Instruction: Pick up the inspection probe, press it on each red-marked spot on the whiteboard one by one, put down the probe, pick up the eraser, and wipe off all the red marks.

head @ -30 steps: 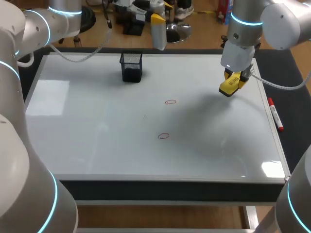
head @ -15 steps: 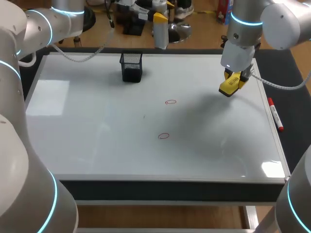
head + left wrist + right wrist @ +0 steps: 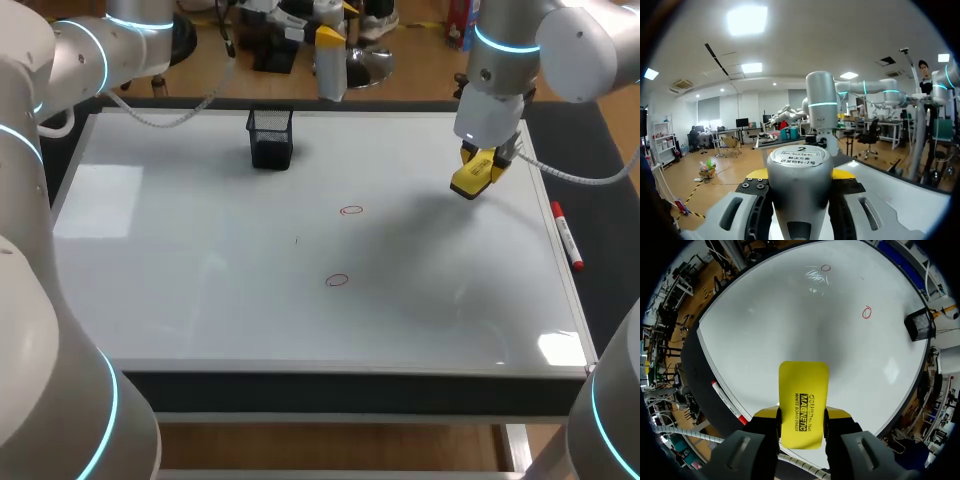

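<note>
My left gripper (image 3: pixel 800 176) is shut on the inspection probe (image 3: pixel 800 192), a silver cylinder with a labelled cap; in the head view it hangs past the whiteboard's back edge (image 3: pixel 330 60). Over the board's right side, my right gripper (image 3: pixel 478 165) is shut on the yellow eraser (image 3: pixel 468 180), which sticks out ahead of its fingers (image 3: pixel 801 421) as a flat yellow block (image 3: pixel 803 400). Two small red circles mark the whiteboard (image 3: pixel 200 260): one near the middle (image 3: pixel 351 210), one nearer the front (image 3: pixel 337 281). Both circles show ahead of the eraser (image 3: pixel 867 312) (image 3: pixel 826 268).
A black mesh basket (image 3: pixel 271 137) stands at the back of the board, left of centre. A red marker pen (image 3: pixel 566 236) lies along the board's right edge, close under my right arm.
My left gripper with the probe has shifted slightly to the right behind the board. The right arm and eraser have not moved.
</note>
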`<state>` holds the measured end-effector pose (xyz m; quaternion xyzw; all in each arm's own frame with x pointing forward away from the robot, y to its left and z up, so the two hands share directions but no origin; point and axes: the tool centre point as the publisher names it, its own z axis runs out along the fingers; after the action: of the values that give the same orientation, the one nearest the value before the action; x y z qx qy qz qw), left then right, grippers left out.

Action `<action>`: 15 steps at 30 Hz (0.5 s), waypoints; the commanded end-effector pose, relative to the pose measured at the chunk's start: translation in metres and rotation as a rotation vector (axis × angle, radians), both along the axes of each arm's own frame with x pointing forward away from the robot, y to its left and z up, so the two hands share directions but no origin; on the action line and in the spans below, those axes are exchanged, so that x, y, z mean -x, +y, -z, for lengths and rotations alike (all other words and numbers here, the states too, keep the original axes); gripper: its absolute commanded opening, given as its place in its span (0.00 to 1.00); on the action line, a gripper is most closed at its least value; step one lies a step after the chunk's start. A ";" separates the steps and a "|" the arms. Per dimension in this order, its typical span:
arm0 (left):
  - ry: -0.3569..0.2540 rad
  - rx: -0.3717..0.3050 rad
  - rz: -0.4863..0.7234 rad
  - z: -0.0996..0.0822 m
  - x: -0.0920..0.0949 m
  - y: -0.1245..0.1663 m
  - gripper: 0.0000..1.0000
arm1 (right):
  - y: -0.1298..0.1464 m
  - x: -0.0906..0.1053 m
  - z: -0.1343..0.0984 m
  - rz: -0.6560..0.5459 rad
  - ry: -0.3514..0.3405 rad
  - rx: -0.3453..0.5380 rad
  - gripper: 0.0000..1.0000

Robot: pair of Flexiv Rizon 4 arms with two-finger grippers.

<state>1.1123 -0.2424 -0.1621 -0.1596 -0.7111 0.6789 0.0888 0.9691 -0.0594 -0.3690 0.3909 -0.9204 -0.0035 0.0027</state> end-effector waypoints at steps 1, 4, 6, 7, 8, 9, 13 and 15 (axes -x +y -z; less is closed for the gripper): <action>0.008 -0.013 0.167 0.001 -0.008 0.000 0.00 | 0.014 -0.006 0.000 -0.034 0.012 0.032 0.00; 0.008 -0.013 0.167 0.001 -0.008 0.000 0.00 | 0.028 -0.009 0.000 -0.079 0.014 0.045 0.00; 0.008 -0.013 0.167 0.001 -0.008 0.000 0.00 | 0.038 -0.010 0.000 -0.116 0.016 0.062 0.00; 0.008 -0.013 0.167 0.001 -0.008 0.000 0.00 | 0.044 -0.011 0.000 -0.136 0.017 0.065 0.00; 0.008 -0.013 0.167 0.001 -0.008 0.000 0.00 | 0.049 -0.012 0.001 -0.151 0.016 0.063 0.00; 0.008 -0.013 0.167 0.001 -0.008 0.000 0.00 | 0.055 -0.013 0.002 -0.174 0.016 0.063 0.00; 0.008 -0.013 0.167 0.001 -0.008 0.000 0.00 | 0.073 -0.016 0.006 -0.246 0.014 0.077 0.00; 0.008 -0.013 0.167 0.001 -0.008 0.000 0.00 | 0.083 -0.017 0.008 -0.282 0.019 0.078 0.00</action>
<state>1.1123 -0.2424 -0.1621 -0.1596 -0.7111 0.6789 0.0887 0.9800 0.0130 -0.3724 0.5103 -0.8598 0.0169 0.0045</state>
